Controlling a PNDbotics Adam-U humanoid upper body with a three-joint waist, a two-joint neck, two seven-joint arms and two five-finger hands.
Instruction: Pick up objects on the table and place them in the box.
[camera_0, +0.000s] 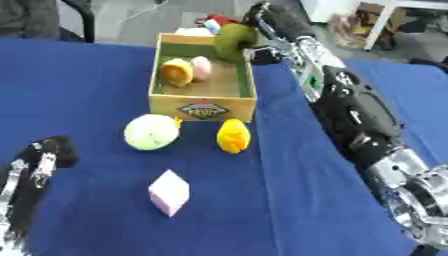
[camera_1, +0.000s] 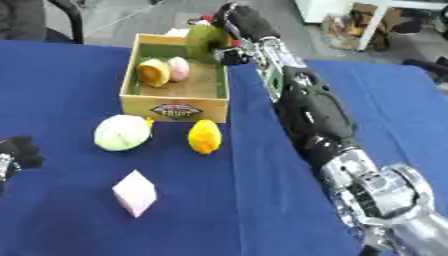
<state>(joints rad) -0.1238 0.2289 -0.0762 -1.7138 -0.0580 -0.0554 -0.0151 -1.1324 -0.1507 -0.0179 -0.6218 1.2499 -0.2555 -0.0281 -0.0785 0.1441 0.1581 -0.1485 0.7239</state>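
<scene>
We've got the right hand (camera_0: 262, 20) wrapped around the green fruit (camera_0: 234, 41) at the frame's top, over the box (camera_0: 202, 106) corner (looks ready to drop). Left hand (camera_0: 48, 155) idles lower left, fingers unclear.

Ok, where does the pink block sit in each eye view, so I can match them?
Left eye view: the pink block lies low and left of centre on the blue cloth.
Right eye view: the pink block lies lower left, nearer the left edge.
Shared landmark: the yellow fruit, up and right of it in both.
</scene>
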